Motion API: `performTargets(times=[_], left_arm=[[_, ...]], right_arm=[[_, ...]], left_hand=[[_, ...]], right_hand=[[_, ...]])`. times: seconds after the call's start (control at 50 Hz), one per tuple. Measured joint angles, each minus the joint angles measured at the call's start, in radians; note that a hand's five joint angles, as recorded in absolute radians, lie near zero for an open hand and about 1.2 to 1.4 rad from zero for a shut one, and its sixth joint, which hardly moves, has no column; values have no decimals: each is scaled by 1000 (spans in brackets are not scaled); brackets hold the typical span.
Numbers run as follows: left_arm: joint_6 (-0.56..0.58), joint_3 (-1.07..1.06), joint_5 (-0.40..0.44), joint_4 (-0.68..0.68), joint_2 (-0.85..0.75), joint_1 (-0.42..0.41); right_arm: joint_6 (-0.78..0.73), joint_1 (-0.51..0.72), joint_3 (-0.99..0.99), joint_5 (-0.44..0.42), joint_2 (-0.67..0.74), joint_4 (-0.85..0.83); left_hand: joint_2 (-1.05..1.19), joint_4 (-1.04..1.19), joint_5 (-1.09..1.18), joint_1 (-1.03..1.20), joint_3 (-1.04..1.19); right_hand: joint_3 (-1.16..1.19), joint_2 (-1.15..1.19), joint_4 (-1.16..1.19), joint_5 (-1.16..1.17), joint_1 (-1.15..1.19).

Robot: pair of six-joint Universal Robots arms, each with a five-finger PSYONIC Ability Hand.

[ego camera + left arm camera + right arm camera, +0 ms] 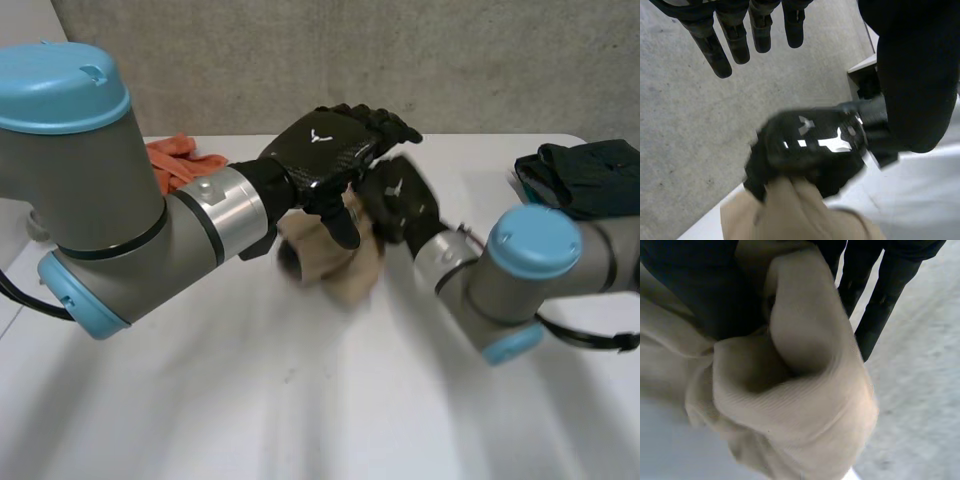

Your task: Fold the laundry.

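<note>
At mid-table the beige cloth [338, 268] is bunched — right hand [402, 205] pinching it, left hand [325, 150] straight-fingered.

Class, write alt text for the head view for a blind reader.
Two robot hands meet over a bunched beige cloth on a white table: the right robot hand grips it, the left robot hand is open above it. An orange cloth and a dark cloth lie farther back.

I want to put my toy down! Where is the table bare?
Bare: the near table in front of the beige cloth, between the arms, and the far strip between the right hand and the dark cloth. Crowded: the middle, around the beige cloth and the left hand.
</note>
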Motion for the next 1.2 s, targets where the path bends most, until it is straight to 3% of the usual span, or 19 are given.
performTargets(times=[0.16,0.34,0.4,0.48,0.64,0.8,0.86,0.96,1.0,1.2], left_arm=[[-5,3,-5,36,33,5],[-6,-3,-5,51,58,-5],[-6,-5,-4,51,60,-7],[-5,-10,-1,52,60,-15],[-3,-13,-3,56,43,-17],[-3,-26,-4,56,29,-19],[-4,-31,-4,56,30,-21],[-3,-35,-2,56,35,-30],[-3,-36,-2,56,38,-33],[-4,-51,0,56,76,-34]], right_arm=[[70,-122,-117,2,-56,0],[145,-413,-296,-20,-33,-6],[165,-461,-331,-37,-8,-7],[237,-609,-483,-141,146,-7],[275,-748,-659,-282,411,-15],[273,-794,-670,-332,506,-30],[272,-804,-651,-339,504,-35],[270,-826,-563,-330,434,-33],[267,-838,-516,-323,391,-28],[107,-942,-237,-276,91,137]], left_hand=[[0,0,0,0,0],[0,0,0,0,0],[0,0,0,0,0],[0,0,0,0,0],[0,0,0,0,0],[0,0,0,0,0],[0,0,0,0,0],[0,0,0,0,0],[0,0,0,0,0],[0,0,0,0,0]], right_hand=[[11,6,5,34,0],[11,6,7,34,0],[19,8,11,34,0],[23,10,15,38,0],[23,10,15,39,0],[29,10,16,77,0],[-100,-134,-128,-34,-54],[-779,-796,-828,-667,-670],[-903,-919,-949,-796,-787],[-926,-938,-975,-839,-800]])
